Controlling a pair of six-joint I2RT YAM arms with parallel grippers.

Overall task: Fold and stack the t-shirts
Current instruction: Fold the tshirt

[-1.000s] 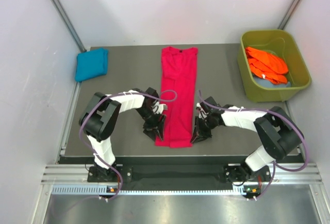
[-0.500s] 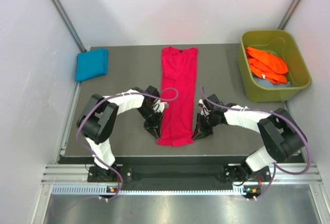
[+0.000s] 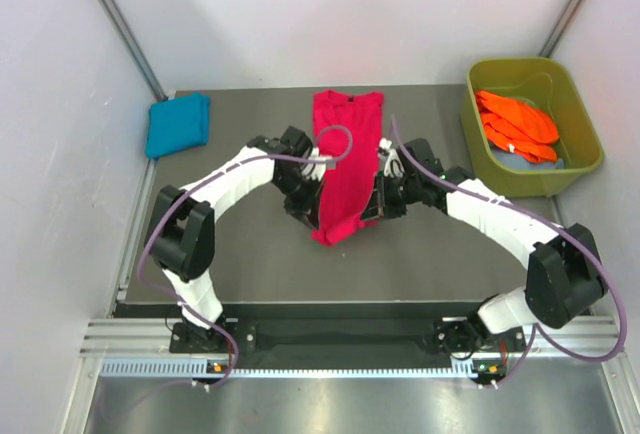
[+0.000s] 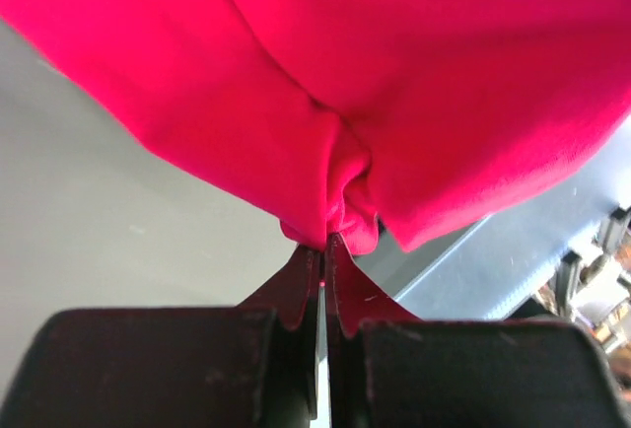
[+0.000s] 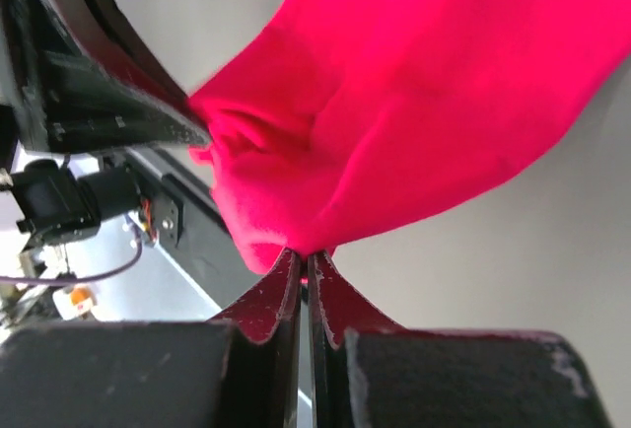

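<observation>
Crimson-pink t-shirt [image 3: 347, 149] lay mid-table [image 3: 250, 264] as a long narrow strip, collar end toward the far edge; its near end was bunched up and lifted off the surface, pinched from both sides. Left gripper [image 3: 308, 206] sat at the strip's left edge, jaws closed on a tuck of pink cloth; the left wrist cam showed its fingertips [image 4: 296, 290] nipped together w/ fabric puckering just above them. Right gripper [image 3: 378, 202] sat at the right edge, jaws likewise clamped on the cloth; in the right wrist cam the fingertips [image 5: 335, 300] met under a hanging fold. Teal-blue t-shirt [image 3: 178, 124] lay folded at the far-left corner, well apart from both arms; orange t-shirts [image 3: 515, 124] were heaped in the olive-green tub [image 3: 478, 149] at far right.
</observation>
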